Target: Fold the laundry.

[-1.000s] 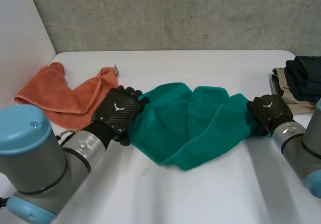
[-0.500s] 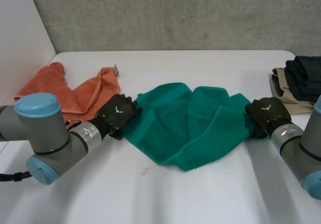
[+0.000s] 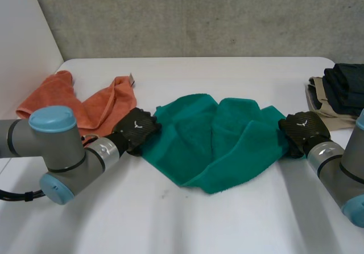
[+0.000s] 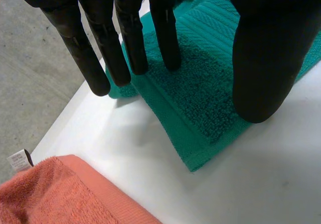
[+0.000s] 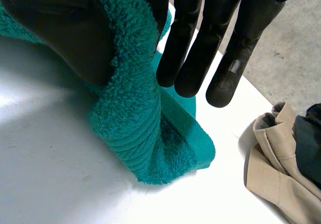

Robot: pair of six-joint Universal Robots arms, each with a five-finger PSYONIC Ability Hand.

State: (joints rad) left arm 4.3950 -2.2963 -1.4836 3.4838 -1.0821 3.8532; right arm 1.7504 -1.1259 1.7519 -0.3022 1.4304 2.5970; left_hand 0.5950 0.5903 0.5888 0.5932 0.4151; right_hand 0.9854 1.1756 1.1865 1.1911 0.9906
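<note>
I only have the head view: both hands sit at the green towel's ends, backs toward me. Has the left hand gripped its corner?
Observer: No. The left hand holds its fingers straight over the green towel, whose corner lies flat on the table.
Operator: And the right?
Observer: The right hand pinches a raised fold of towel between thumb and fingers.
Operator: Is that end lifted?
Observer: No, the corner tip below the fold rests on the table.
</note>
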